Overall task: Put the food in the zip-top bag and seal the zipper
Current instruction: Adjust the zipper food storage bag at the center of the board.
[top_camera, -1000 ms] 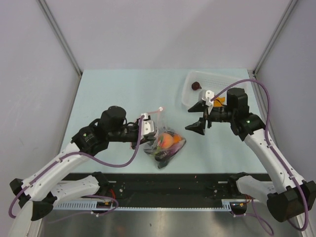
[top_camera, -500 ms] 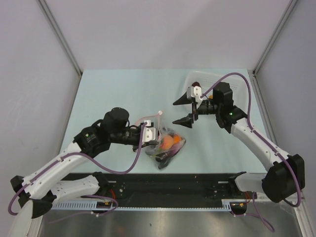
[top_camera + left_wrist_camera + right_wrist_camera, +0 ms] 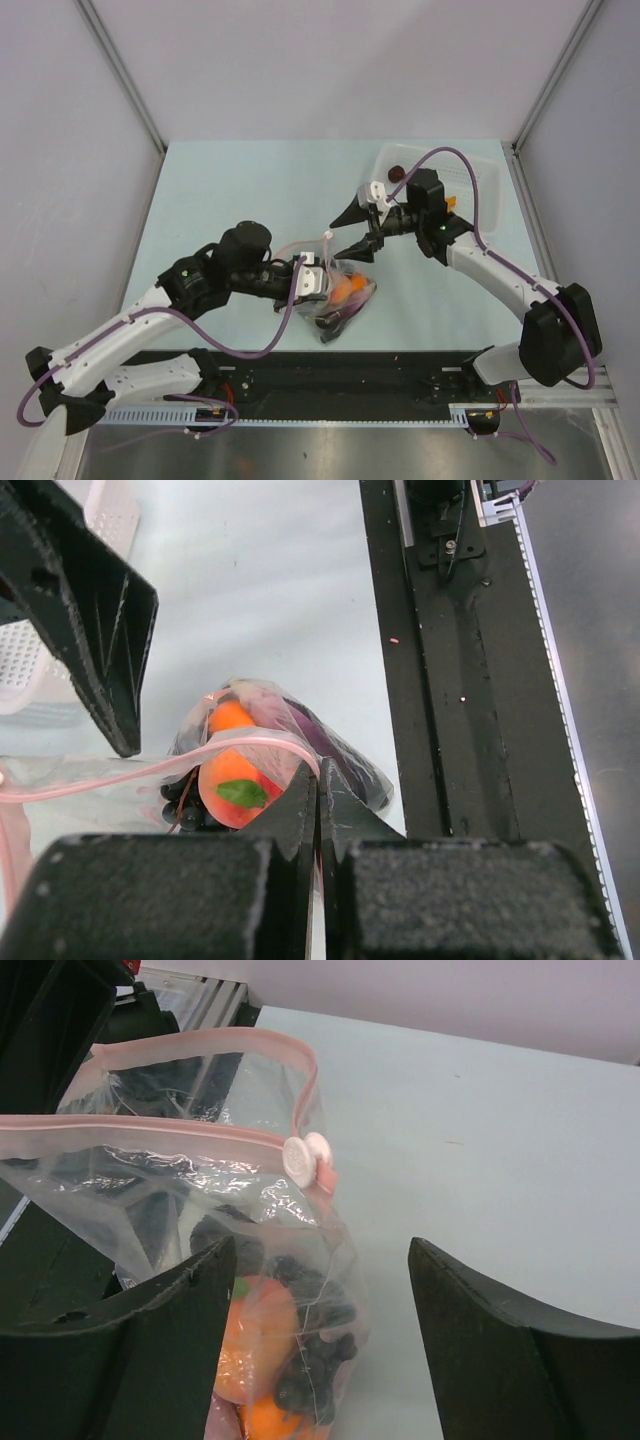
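Note:
The clear zip-top bag (image 3: 340, 295) lies near the table's front, holding the food: a peach-red fruit (image 3: 258, 1332), a dark grape cluster (image 3: 322, 1360) and an orange ball (image 3: 268, 1426). The pink zipper (image 3: 180, 1130) stands apart, so the mouth gapes; its white slider (image 3: 300, 1156) sits at the end. My left gripper (image 3: 311, 281) is shut on the bag's edge by the zipper (image 3: 255, 742). My right gripper (image 3: 337, 238) is open, its fingers either side of the bag's upper corner just below the slider (image 3: 327, 235), not touching it.
The white perforated basket (image 3: 455, 165) stands at the back right with a small dark piece (image 3: 397, 172) and an orange item (image 3: 450, 205) in it. The black rail (image 3: 330, 370) runs along the table's front edge, close to the bag.
My right gripper has swung left from the basket to the bag's slider, staying open. My left gripper has shifted a little right and forward with the bag's edge in it.

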Motion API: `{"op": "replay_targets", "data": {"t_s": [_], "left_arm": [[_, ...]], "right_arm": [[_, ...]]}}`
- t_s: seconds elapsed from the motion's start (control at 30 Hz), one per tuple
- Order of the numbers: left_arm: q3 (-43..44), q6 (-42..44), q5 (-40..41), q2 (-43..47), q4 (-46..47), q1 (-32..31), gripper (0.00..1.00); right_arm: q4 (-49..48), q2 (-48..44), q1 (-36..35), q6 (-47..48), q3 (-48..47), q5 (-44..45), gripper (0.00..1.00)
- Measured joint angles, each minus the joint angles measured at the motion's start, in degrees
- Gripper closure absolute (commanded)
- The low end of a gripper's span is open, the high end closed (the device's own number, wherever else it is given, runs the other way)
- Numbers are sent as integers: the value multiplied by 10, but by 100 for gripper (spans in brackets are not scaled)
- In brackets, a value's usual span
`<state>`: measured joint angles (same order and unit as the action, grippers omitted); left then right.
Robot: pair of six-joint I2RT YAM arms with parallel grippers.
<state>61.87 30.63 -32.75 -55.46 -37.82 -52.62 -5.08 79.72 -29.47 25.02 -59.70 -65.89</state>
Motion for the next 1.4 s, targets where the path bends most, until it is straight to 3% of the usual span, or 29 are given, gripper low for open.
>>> {"op": "replay_targets", "data": {"t_s": [0.07,0.17,0.27,0.3,0.33,0.37,0.57,0.73,0.77,0.8,0.83,0.87,0.97,1.1,1.4], "left_arm": [[0,1,-1,-1,0,-2,100],[0,5,-3,-2,0,-7,100],[0,5,-4,-3,0,-11,100],[0,8,-5,-4,-1,-12,100],[0,9,-4,-4,-1,-12,100],[0,10,-4,-4,-2,-13,100],[-2,9,13,0,-6,-13,97],[-10,-3,56,25,-6,-14,81],[-11,-8,65,30,-6,-14,75],[-11,-12,74,33,-5,-14,51],[-11,-19,89,37,-4,-14,43],[-11,-25,101,40,-2,-14,23],[-11,-53,135,43,1,-7,1],[3,-83,160,44,2,22,0],[156,-154,170,-50,34,40,0]], "right_arm": [[-3,6,-1,-4,-1,-4,31],[-11,12,-3,-8,-7,-11,46],[-15,16,-5,-9,-15,-18,70],[-15,16,-5,-8,-17,-21,88],[-14,16,-5,-7,-19,-23,97],[-12,16,-5,-2,-21,-26,100],[39,8,-5,24,-26,-18,100],[110,-30,7,42,-26,7,100],[123,-40,10,44,-26,14,100],[130,-47,12,44,-26,18,100],[140,-57,15,40,-26,26,100],[146,-64,18,38,-26,31,100],[158,-81,20,26,-26,46,100],[173,-93,19,13,-26,63,100],[172,-115,8,-16,-26,93,100]]}}
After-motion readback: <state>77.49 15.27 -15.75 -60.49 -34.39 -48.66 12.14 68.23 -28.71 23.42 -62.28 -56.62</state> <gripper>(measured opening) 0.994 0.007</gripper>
